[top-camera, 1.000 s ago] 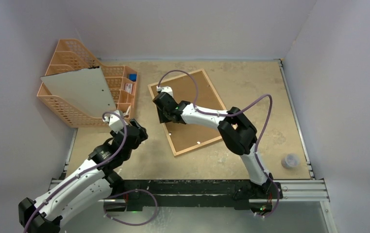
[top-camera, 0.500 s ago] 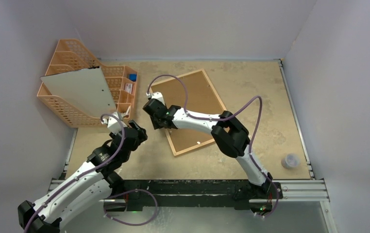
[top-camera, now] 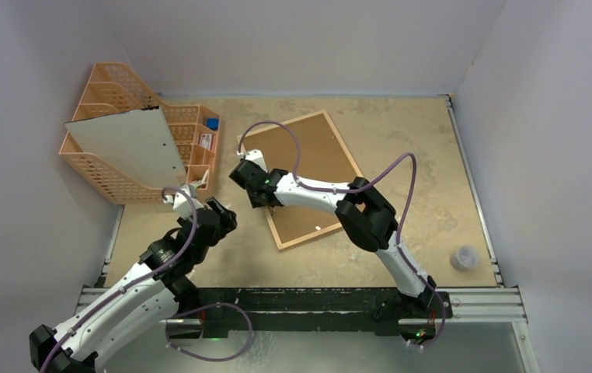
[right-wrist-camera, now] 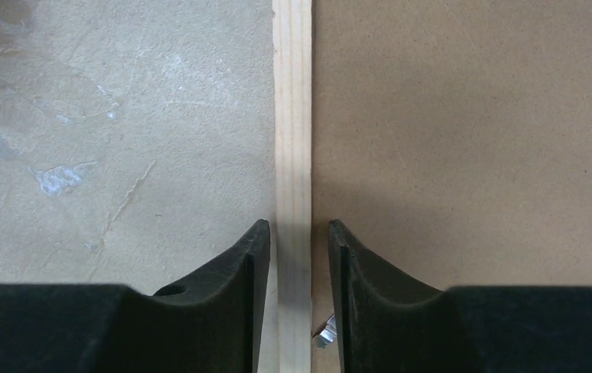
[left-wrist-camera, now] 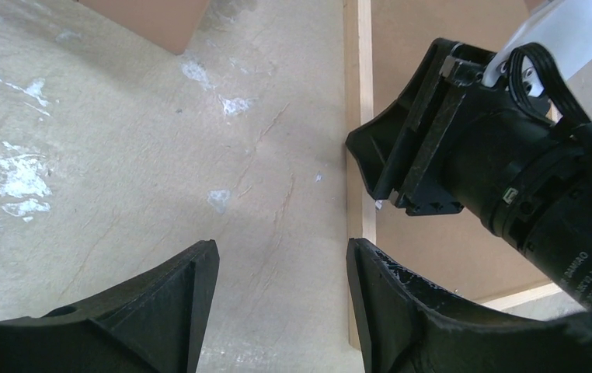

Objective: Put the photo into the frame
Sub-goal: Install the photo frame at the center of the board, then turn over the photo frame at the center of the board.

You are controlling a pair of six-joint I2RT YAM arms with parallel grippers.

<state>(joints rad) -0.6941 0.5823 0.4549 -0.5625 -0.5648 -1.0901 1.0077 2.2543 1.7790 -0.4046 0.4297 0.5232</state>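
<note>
Frame (top-camera: 320,155) lies flat, back side up, centre of shot, skewed; thin light-wood edging, brown back.

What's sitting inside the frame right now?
Only the brown backing panel shows inside the frame, within its light-wood edging. Anything beneath that panel is covered.

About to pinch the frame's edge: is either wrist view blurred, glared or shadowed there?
Right wrist: edge of the thin light-wood picture frame sharp and evenly lit, only soft shadow inside the right claw. Left wrist: also sharp, no glare. Top external: even light, no glare.
</note>
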